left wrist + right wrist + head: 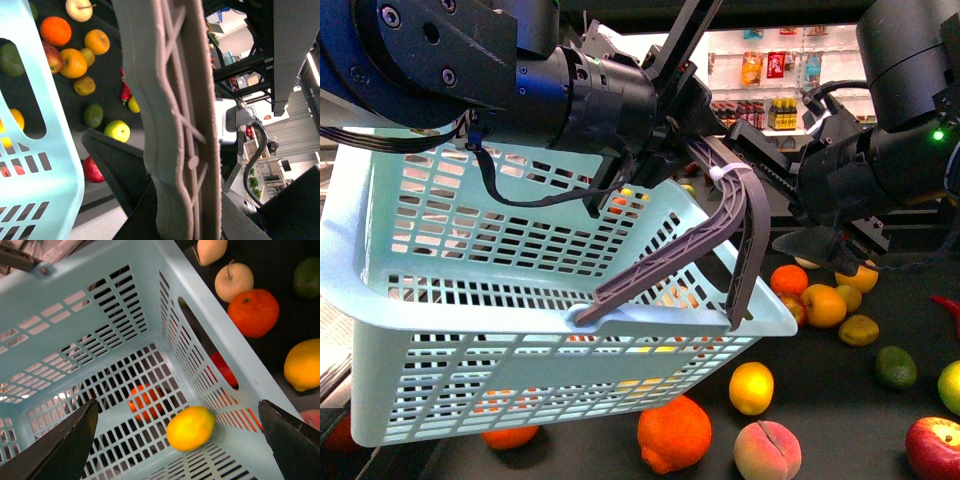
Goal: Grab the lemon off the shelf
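Inside the basket (225, 325), near its wall, the lemon (191, 427) sits — right hand (176, 405) wide above.

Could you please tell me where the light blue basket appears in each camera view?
Front view: the basket fills the left and centre.
Left wrist view: only one corner shows, beside the grey handle.
Right wrist view: its slatted inside fills most of the picture.
Shared landmark: the fruit-strewn black shelf.
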You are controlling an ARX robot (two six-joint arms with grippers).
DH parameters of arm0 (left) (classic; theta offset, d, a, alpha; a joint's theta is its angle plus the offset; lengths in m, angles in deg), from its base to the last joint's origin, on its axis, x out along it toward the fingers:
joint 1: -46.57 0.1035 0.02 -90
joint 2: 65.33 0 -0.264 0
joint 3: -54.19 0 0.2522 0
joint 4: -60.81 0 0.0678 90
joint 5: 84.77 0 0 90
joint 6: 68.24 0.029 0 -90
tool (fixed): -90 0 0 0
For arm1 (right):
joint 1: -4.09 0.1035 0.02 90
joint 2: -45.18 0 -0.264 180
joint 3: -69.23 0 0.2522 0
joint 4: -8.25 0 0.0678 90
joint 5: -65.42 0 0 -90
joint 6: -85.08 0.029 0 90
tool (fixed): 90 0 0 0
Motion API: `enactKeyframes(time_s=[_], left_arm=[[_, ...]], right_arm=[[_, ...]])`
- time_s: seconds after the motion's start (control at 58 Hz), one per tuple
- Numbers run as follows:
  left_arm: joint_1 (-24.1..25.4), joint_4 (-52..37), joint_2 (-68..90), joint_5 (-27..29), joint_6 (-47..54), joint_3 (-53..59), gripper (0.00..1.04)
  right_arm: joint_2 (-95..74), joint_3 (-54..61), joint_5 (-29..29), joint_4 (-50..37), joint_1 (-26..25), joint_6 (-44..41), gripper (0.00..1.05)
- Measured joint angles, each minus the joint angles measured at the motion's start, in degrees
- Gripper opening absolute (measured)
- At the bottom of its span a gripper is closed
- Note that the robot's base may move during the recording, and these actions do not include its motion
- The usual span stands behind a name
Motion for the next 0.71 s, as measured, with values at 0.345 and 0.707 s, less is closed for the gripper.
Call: enactKeyframes(time_s=[0.345,0.707], left_arm=[[-0.87,0.00,0.00,-1.07,-0.52,0.00,0.09],[-0.85,0.00,0.00,-0.90,-0.44,0.00,0.09]], right_arm=[[-1.90,4.59,-1.86,-2.73,-18.16,-4.57,0.97],[-20.02,8.09,-2.69,-5.51,-14.84,-10.88,0.97]])
